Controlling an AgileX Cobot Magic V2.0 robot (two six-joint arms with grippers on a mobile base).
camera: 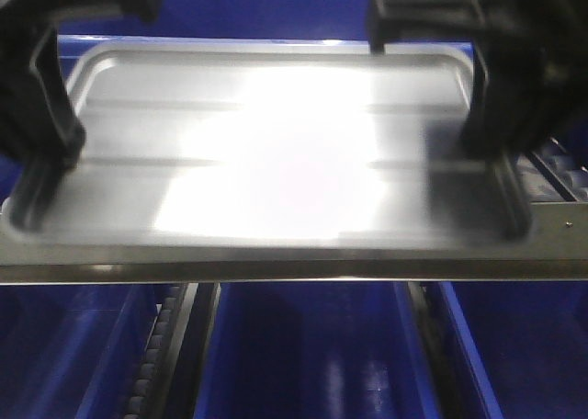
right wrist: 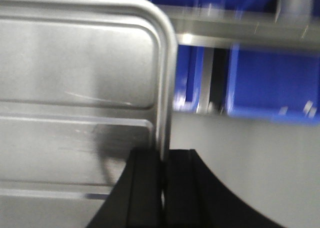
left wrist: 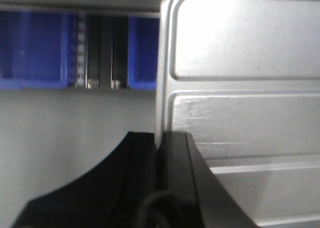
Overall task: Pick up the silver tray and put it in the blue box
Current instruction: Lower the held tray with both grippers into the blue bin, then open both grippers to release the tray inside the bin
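We have the silver tray pinched by its 2 short rims: the left tool and the right tool are each clamped narrow on a rim. It looks like stiff, light sheet metal, slick and glaring, so we judge the rims the only sound hold, with both ends carried level. It is at the roller rack, at the edge by the steel rail. The blue boxes beyond show nothing inside.
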